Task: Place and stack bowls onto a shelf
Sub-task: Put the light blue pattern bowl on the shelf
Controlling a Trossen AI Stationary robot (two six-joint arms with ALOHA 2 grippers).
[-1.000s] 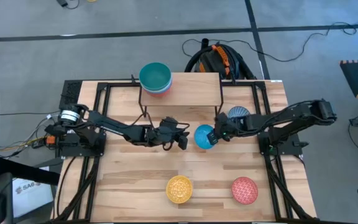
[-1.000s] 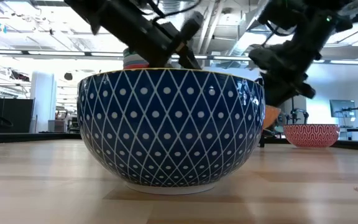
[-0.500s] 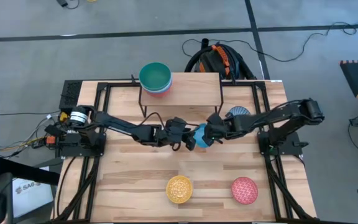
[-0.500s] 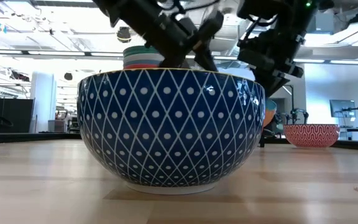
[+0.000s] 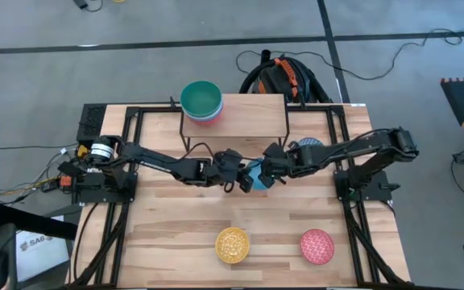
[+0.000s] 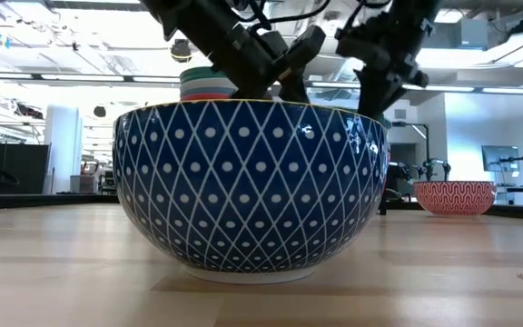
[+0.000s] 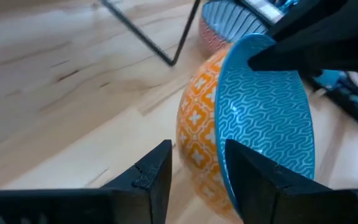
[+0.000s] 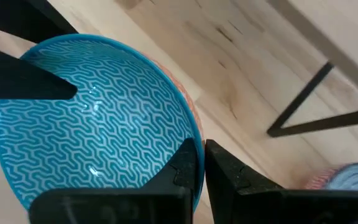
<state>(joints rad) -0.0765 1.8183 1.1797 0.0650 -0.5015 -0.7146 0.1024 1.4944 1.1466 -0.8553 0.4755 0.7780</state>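
A light blue patterned bowl (image 5: 254, 172) with an orange patterned outside (image 7: 197, 130) is held tipped in the air over the table's middle, in front of the shelf (image 5: 248, 117). My right gripper (image 5: 269, 170) is shut on its rim. My left gripper (image 5: 238, 175) is open at the opposite rim, one finger over the blue inside and one beside the orange outside (image 7: 197, 180). A teal-green bowl (image 5: 200, 98) tops a stack on the shelf's left end. My right gripper (image 8: 197, 168) pinches the bowl's rim (image 8: 193, 138) on the side toward the table's right, one finger inside and one outside. It comes in angled steeply down from the right. The bowl is tilted steeply, its lower edge clear of the table. My left gripper: I cannot tell whether its fingers (image 7: 257, 177) touch the bowl.
A blue-striped bowl (image 5: 309, 147) sits under my right arm by the shelf's right leg. A yellow bowl (image 5: 233, 245), dark blue with white diamonds outside (image 6: 250, 186), and a pink-red bowl (image 5: 316, 246) stand near the table's near edge. Bare wood lies on either side of them.
My right gripper has carried the light blue bowl up and a little toward the table's left. My left gripper has moved toward the table's right and now stands around the bowl's opposite rim.
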